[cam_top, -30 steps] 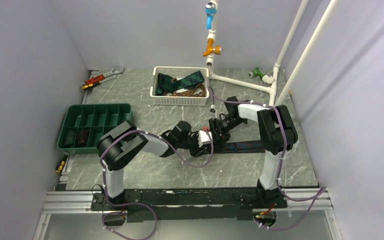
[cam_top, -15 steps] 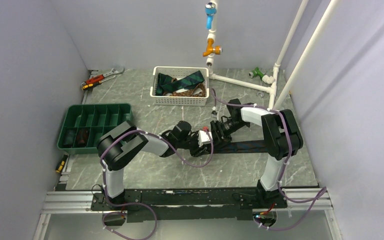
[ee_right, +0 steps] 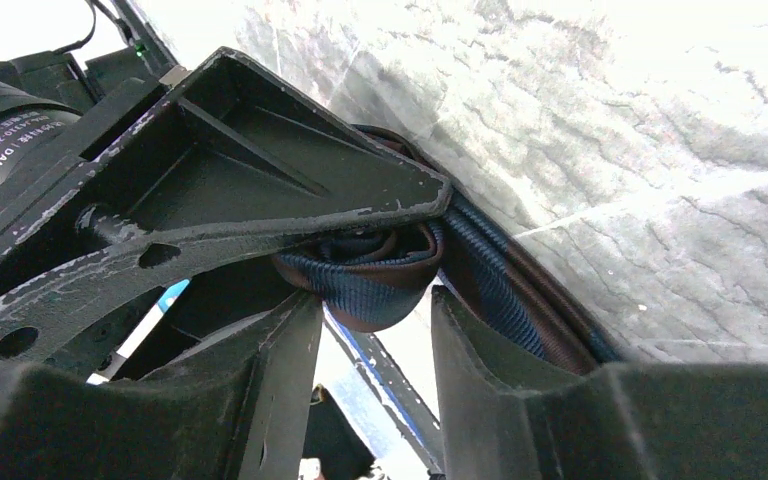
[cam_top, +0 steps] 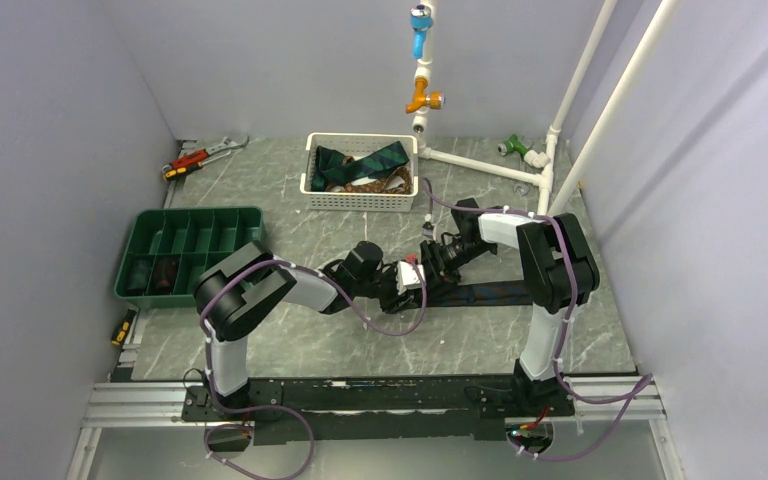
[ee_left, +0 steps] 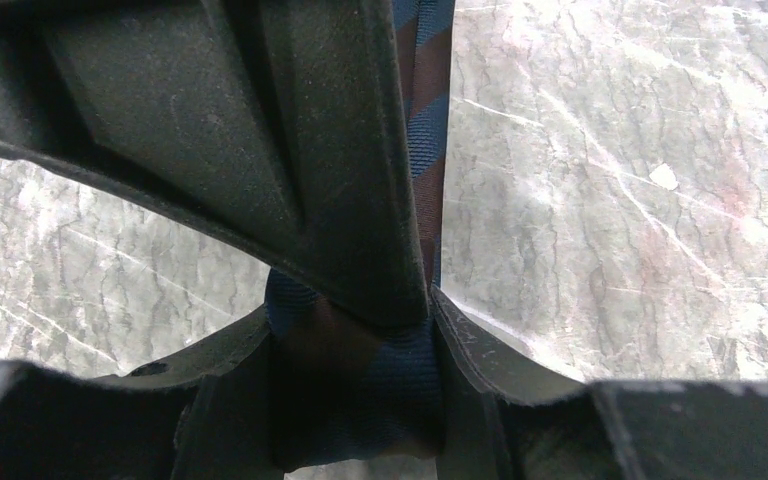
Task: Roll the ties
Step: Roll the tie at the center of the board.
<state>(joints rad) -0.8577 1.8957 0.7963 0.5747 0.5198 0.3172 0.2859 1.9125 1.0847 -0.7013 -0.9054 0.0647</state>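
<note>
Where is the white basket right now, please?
In the top view, the white basket sits far centre, between the wrench on its left and the white pipes on its right.

**Bench Surface and Items Resting on It**

My bench (cam_top: 300, 240) is a grey-green marbled slab. On my left, a green compartment tray (cam_top: 200, 212) sits flat on it. At the far left corner lie a wrench (cam_top: 228, 145) and a red-handled tool (cam_top: 188, 160), close together. A white basket (cam_top: 360, 200) stands at the far middle. A white pipe frame (cam_top: 480, 165) rests at the far right, with a green fitting (cam_top: 513, 148) beside it. One tie (cam_top: 490, 292) lies flat on my near right.
</note>
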